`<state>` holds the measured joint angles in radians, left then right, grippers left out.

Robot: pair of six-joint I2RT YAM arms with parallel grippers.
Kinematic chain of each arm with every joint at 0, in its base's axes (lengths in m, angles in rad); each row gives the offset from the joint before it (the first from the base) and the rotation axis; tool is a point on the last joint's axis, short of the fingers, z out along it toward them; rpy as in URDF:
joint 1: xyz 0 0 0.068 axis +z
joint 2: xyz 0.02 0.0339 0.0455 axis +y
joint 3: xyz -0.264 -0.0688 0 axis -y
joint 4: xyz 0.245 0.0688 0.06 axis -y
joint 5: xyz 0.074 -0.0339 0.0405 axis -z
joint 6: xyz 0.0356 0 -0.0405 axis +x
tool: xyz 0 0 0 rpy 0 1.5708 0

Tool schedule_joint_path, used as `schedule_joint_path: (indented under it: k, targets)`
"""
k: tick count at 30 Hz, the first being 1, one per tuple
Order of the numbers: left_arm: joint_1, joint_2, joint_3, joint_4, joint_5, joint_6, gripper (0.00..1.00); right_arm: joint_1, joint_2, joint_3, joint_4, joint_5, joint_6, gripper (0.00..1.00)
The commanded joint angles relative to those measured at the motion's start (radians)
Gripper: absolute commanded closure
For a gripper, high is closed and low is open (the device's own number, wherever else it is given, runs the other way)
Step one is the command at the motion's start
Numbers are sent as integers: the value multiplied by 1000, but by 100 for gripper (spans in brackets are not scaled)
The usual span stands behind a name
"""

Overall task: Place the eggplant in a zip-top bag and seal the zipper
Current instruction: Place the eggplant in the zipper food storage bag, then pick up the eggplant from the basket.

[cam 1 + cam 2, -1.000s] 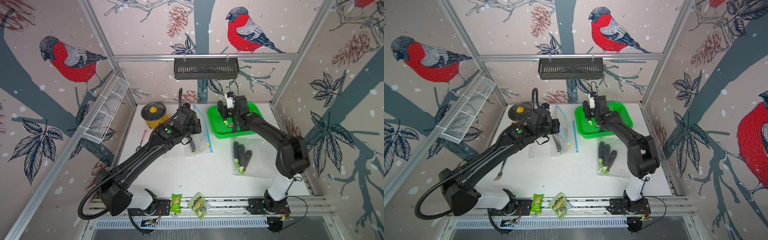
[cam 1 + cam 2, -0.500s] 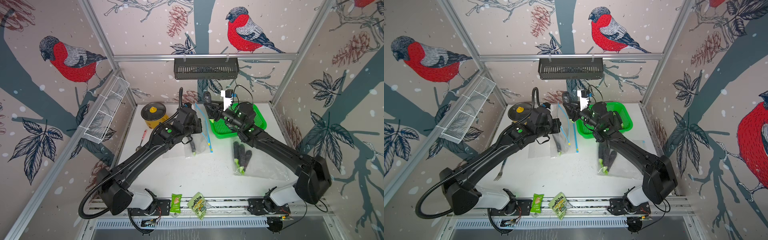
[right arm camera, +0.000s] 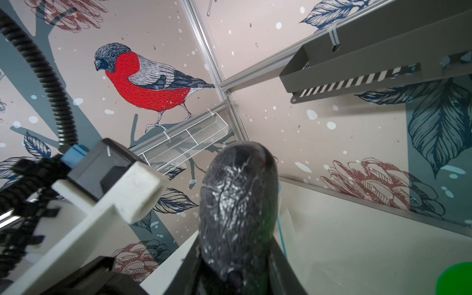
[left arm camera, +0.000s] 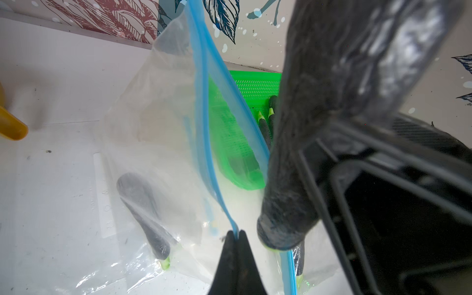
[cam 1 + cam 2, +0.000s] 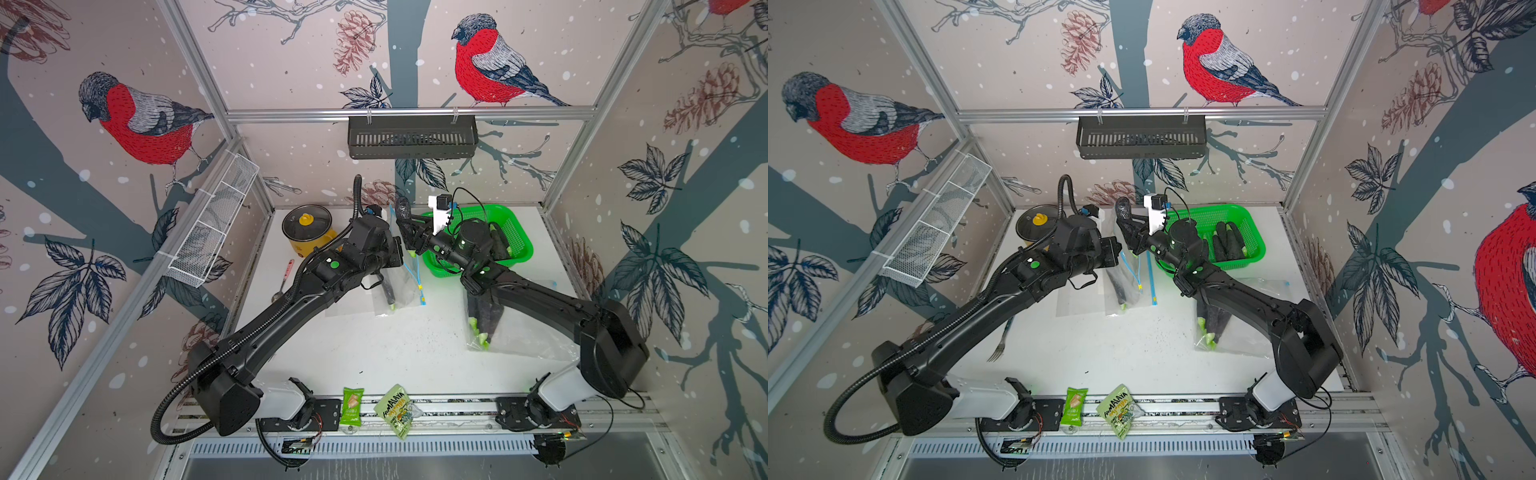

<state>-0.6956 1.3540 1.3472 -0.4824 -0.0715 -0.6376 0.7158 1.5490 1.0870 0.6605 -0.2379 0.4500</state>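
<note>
While the bag mouth is held up, the carried eggplant isn't in yet.

- White surface [image 5: 374, 353]: everything sits on it.
- Bright green plastic mesh basket [image 5: 519, 245]: my reference point. Spare dark eggplants [image 5: 1225, 245] lie in it.
- Toward the arm bases from the basket: a second clear bag [image 5: 519, 340] lying flat with several eggplants inside. Can't see whether its zipper is closed.
- Just beside the basket on the left arm's side: the clear plastic zip-top bag [image 4: 166, 102] with a blue zipper strip [image 4: 204, 122]. Its lower part is on the surface and its top is lifted.
- A bagged eggplant [image 4: 143, 204] shows under clear plastic there. Can't tell if it's in this bag or in another one.
- Long dark eggplant with a green stem end [image 4: 306, 127]: off the surface, up over the basket's left-arm edge, stem end down. It's just beside the bag mouth and not inside, as far as the left wrist view shows.
- Right claw [image 3: 237, 268]: clamped on that eggplant, one jaw each side.
- Left claw [image 4: 237, 233]: pinched closed on the zipper lip. The two blue lips spread apart beyond the pinch, so the mouth reads open.

My read on progress: the pick is done and the bag is presented. What's left is to feed the eggplant through the mouth, let go of it, then press the zipper closed along its length. Less than half done.
</note>
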Motion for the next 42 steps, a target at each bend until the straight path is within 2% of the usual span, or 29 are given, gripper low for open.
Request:
schedule_joint_path:
  k: [1,13,15,17,19,22,26,30,33,36,42]
  targets:
    - [1,-9,-2,41,0,6,100,10,5,-11,62,30,15,67]
    - [1,-12,-8,46,-14,9,100,16,-8,-49,47,52,15,60]
    - [1,-7,-8,49,-12,10,100,16,-10,-47,40,51,11,55]
    - [1,-6,-7,48,-14,11,100,10,-22,-44,24,54,10,44]
    - [1,-4,-7,46,-14,14,100,-9,-38,-44,11,41,15,38]
    - [1,-3,-5,44,-14,15,100,-70,-78,-38,-50,0,25,35]
    - [2,-1,-5,42,-19,20,100,-213,-122,19,-305,-20,22,30]
    - [8,3,-8,51,-12,24,100,-380,-95,62,-528,-32,-7,24]
    - [13,14,-5,59,-1,26,100,-467,-30,74,-641,-4,-46,23]
    - [15,24,-1,63,8,29,100,-508,70,104,-726,35,-77,24]
    - [18,24,-5,59,14,29,100,-520,224,121,-733,100,-96,37]
